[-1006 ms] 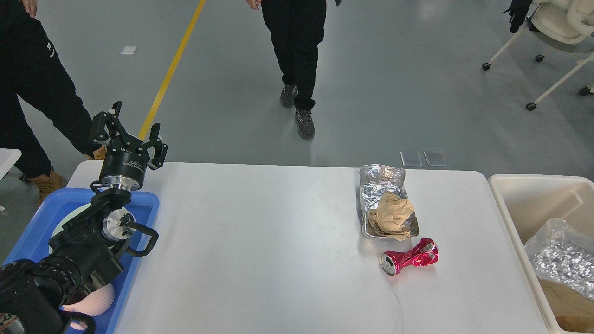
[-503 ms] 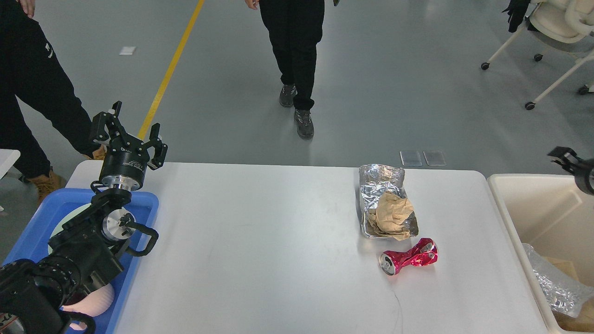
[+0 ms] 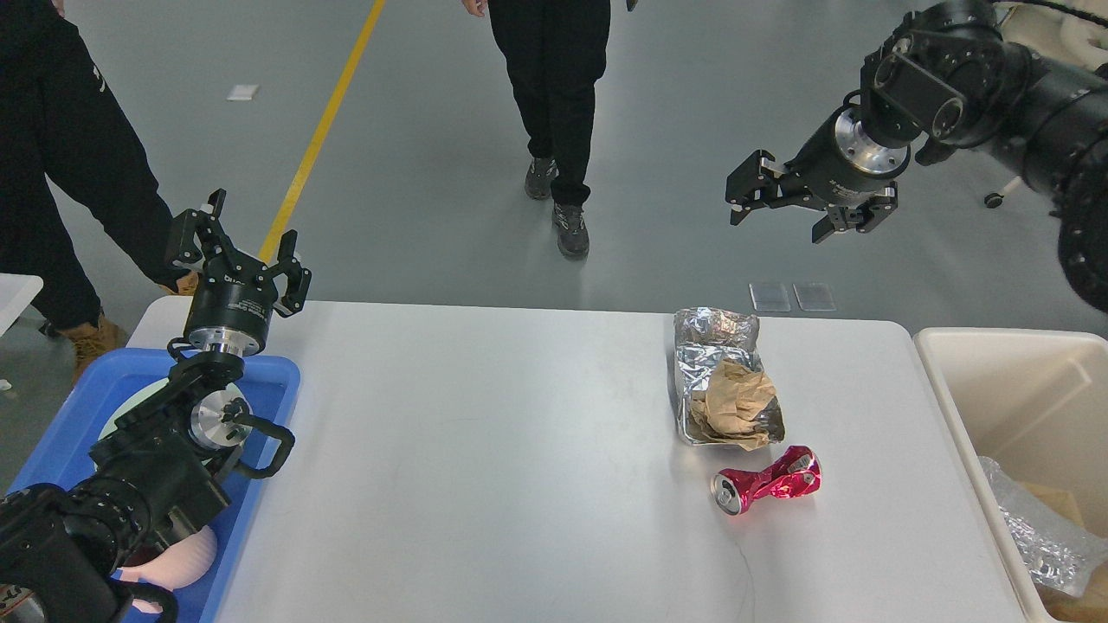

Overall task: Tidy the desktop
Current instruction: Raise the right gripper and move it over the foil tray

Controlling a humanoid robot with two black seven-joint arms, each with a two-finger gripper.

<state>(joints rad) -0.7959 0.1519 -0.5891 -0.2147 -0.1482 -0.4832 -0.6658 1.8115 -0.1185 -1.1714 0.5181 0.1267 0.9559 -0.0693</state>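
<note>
The white desktop (image 3: 502, 450) fills the middle of the head view. On its right part lies a crumpled foil tray (image 3: 723, 381) with brown paper in it, and a crushed red can (image 3: 767, 489) lies just in front of that. My right gripper (image 3: 783, 212) hangs open and empty high above the far edge, above the foil tray. At the far left corner my left gripper (image 3: 238, 251) points level toward the far edge, open over the blue tray (image 3: 260, 407), holding nothing.
A cream bin (image 3: 995, 389) at the right edge holds clear plastic wrap (image 3: 1039, 536) and cardboard. The blue tray contains a pale plate and a pink bowl (image 3: 177, 562). Two people stand beyond the far edge; a wheeled chair is at the far right.
My right arm has swung up from over the cream bin and leftward, its gripper now high above the foil tray. The left arm has stayed put.
</note>
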